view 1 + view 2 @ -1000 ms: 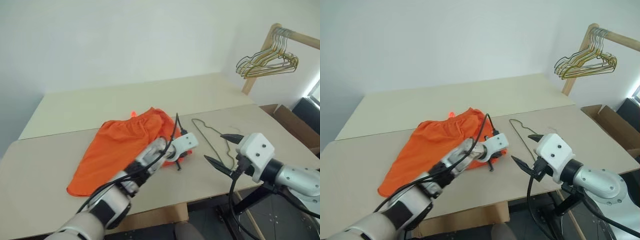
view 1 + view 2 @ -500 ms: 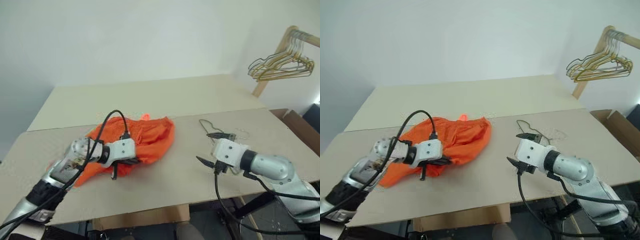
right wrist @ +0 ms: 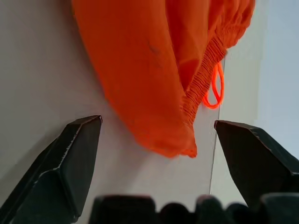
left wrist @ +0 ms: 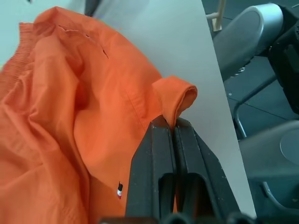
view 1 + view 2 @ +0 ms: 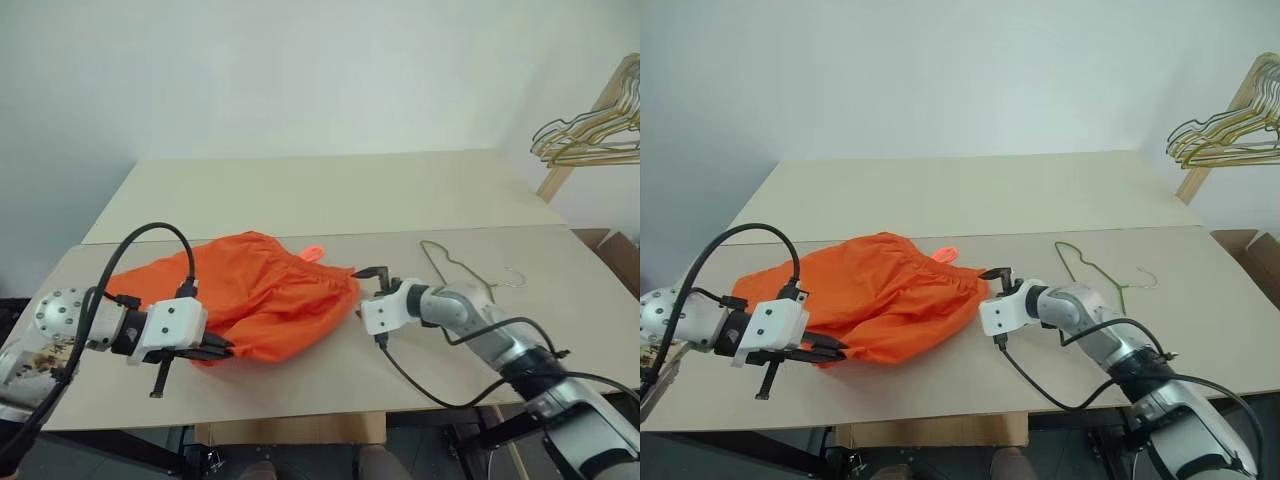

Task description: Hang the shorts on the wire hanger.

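Plain white wall, two beige tabletops butted together (image 5: 300, 200); wooden rail with a bunch of spare hangers (image 5: 590, 135) at far right, cut off by the frame edge.

The shorts (image 5: 260, 300) lie bunched on the near tabletop. Left gripper (image 4: 174, 133) is clamped shut on a fold of their hem, seen clearly in the left wrist view. Right gripper (image 3: 156, 135) has its jaws spread wide, empty, pointing at the waistband corner just ahead of it; the small orange loop (image 3: 214, 86) sits beside that corner.

The wire hanger (image 5: 465, 275) lies flat on the table beyond the right arm, untouched, close to the shorts but apart from them.

Step in hand, as I read it: getting a second grip on the shorts to spread them. Next move calls for closing the right jaws on the waistband edge, not the table.

Hard to see: the hanger's thin wire is partly covered by the right arm; waistband opening is folded under.
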